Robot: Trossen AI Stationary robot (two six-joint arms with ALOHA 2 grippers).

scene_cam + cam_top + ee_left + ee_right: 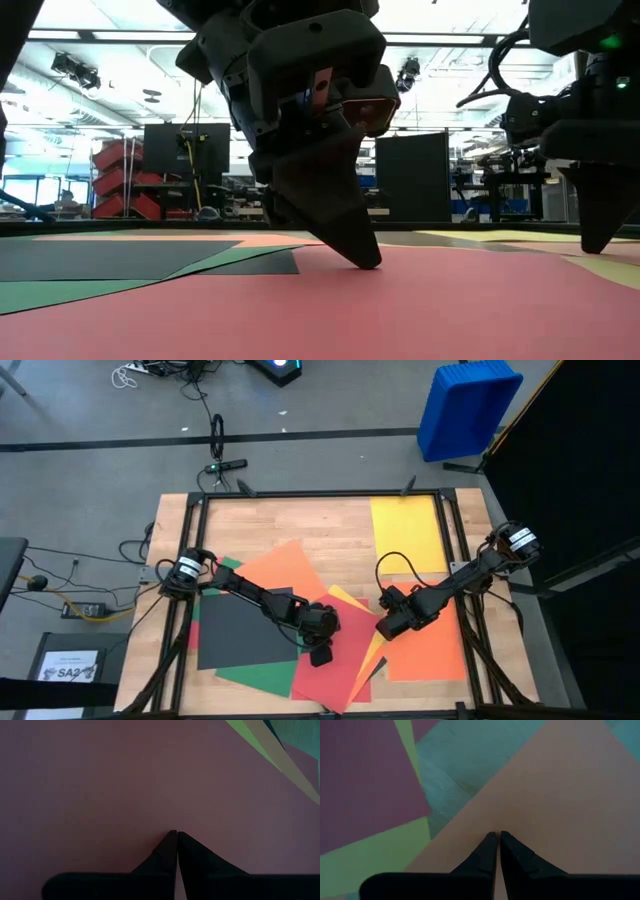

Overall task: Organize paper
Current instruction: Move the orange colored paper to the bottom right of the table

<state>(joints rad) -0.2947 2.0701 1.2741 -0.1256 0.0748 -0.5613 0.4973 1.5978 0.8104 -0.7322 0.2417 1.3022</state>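
Note:
Coloured paper sheets lie flat and overlapping on the wooden table [330, 520]: a red sheet [335, 660] on a green one [262, 675], a dark grey sheet [235, 630], an orange sheet [285, 568], a second orange sheet [432, 650], and a yellow strip [350, 600] between them. One yellow sheet [405, 535] lies apart at the far right. My left gripper [322, 656] is shut, its tips on the red sheet. My right gripper [384, 630] is shut at the near-left edge of the second orange sheet. My left gripper presses its shut fingertips [365, 262] down on the red sheet's middle part [175, 822], slanting down from the table's left. The sheet lies flat on the table. My right gripper sets its shut fingertips [490, 840] on the orange sheet [520, 815] close to its edge, coming steeply from above. That sheet lies flat.
A blue bin [468, 405] stands on the floor beyond the far right corner. A white printed sheet [70, 665] lies off the table at the left, with cables [90, 605] nearby. A black frame [320, 493] borders the table. Bare wood shows at the far middle.

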